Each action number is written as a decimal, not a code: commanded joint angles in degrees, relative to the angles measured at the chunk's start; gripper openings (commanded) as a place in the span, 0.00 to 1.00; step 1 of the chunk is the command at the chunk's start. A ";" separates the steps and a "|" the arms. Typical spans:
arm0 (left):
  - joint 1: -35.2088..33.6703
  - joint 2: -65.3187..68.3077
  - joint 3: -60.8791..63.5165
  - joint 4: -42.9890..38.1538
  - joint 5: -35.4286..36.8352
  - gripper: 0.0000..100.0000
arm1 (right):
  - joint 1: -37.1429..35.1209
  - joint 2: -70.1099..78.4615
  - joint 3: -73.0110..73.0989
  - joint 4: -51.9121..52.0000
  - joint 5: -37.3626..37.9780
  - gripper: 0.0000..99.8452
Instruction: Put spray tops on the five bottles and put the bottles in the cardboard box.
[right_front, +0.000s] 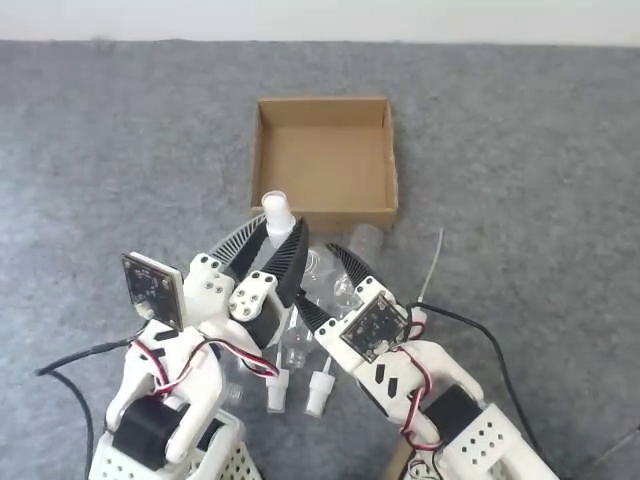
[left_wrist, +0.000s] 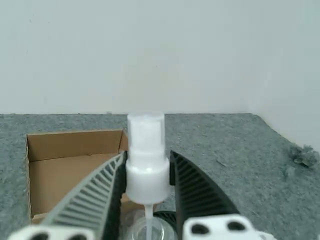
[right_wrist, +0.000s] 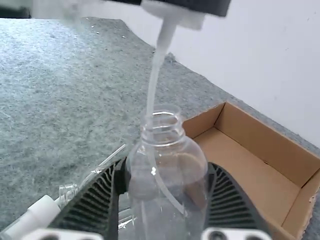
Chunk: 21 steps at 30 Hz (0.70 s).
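White spray top (left_wrist: 146, 150) pinched snugly in left gripper (right_front: 280, 233), dip tube (right_wrist: 157, 75) threaded into neck of clear bottle (right_wrist: 167, 165) clamped in right gripper (right_front: 333, 290) — cardboard box (right_front: 320, 101) just beyond at twelve o'clock. Capping step in hand, probably; next, lower straight and seat top squarely on neck.

High cam: fixed above the table, looks down from farther off, w/ both arms at its near edge and the cardboard box (right_front: 322, 213) beyond their tips. Left wrist cam looks fwd, about level, close along the left gripper (left_wrist: 147, 162); right wrist cam looks fwd, close over the right gripper (right_wrist: 166, 172). All 3 share the box ahead of the fingers, plus the gripped spray top (left_wrist: 146, 150) and bottle (right_wrist: 167, 192).
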 joint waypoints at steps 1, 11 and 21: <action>0.44 -0.18 -0.48 1.58 -3.69 0.01 | 0.22 -1.27 1.23 -1.10 0.18 0.10; 0.35 -0.18 -0.48 4.04 -3.60 0.11 | 0.22 -1.27 1.23 -0.92 0.18 0.10; -0.09 -0.18 -0.75 4.84 -3.60 0.22 | 0.22 -1.27 1.23 -1.10 0.18 0.10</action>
